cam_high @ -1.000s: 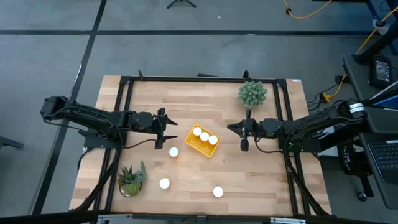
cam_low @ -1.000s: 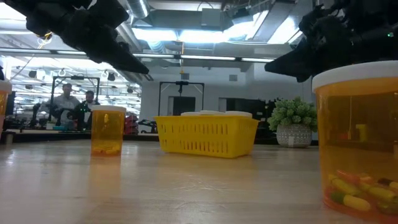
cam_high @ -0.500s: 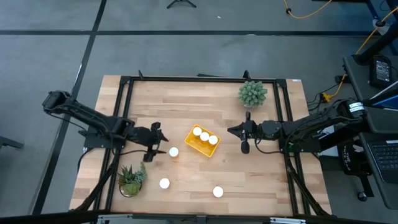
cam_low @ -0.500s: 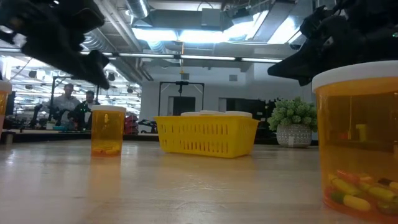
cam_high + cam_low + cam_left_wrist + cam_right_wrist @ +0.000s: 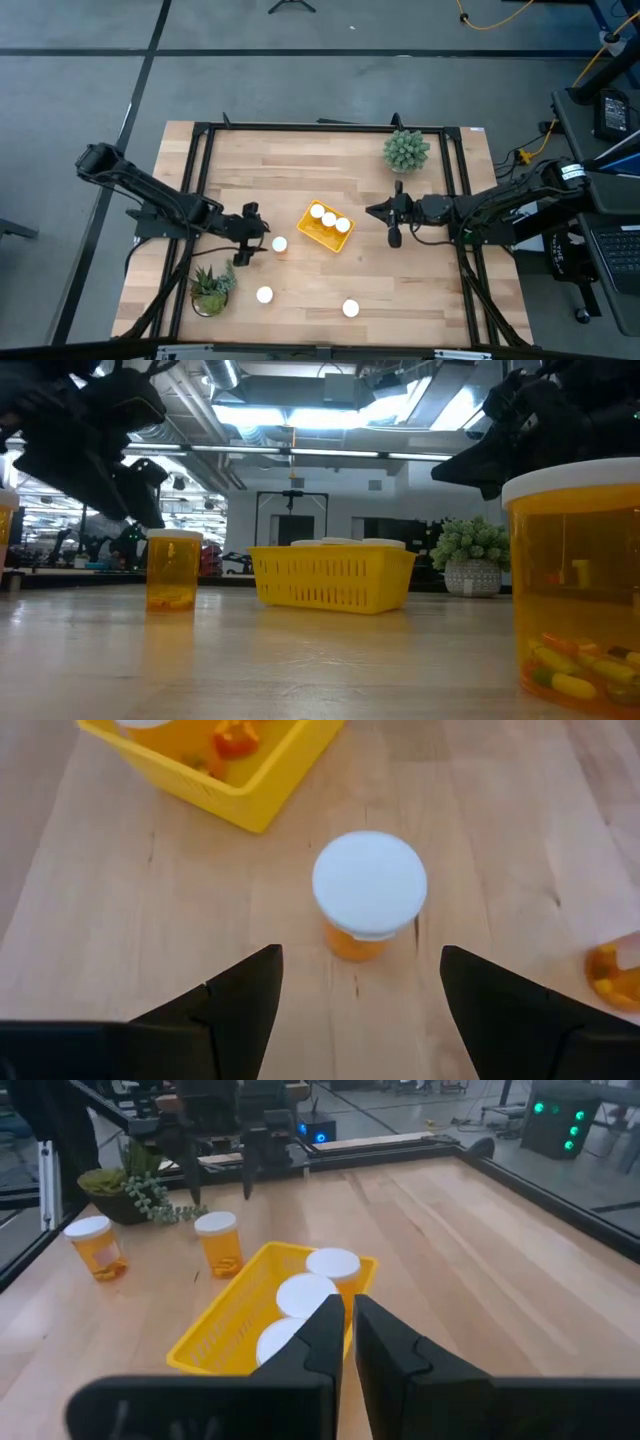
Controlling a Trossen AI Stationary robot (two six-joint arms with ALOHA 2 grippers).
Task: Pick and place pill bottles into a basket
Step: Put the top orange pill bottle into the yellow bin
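The yellow basket [image 5: 313,237] sits mid-table with three white-capped orange pill bottles [image 5: 329,219] inside; it also shows in the low view [image 5: 333,578]. A fourth bottle [image 5: 279,243] stands upright on the table just left of the basket. My left gripper [image 5: 262,240] is open and hangs close beside this bottle on its left. In the left wrist view the bottle [image 5: 369,890] stands just ahead of the spread fingers [image 5: 360,958], untouched. My right gripper [image 5: 383,213] is shut and empty, right of the basket. Two more bottles [image 5: 264,294] [image 5: 350,308] stand near the near edge.
A potted plant [image 5: 405,150] stands at the far right. Another plant [image 5: 210,288] stands at the near left, close below my left arm. A black frame [image 5: 200,160] runs around the table. Bare wood lies between the basket and the near bottles.
My left gripper has moved toward the table's near edge and down, from level with the basket's far side to right beside the lone bottle left of the basket. It stays open. The bottles and the basket have not moved.
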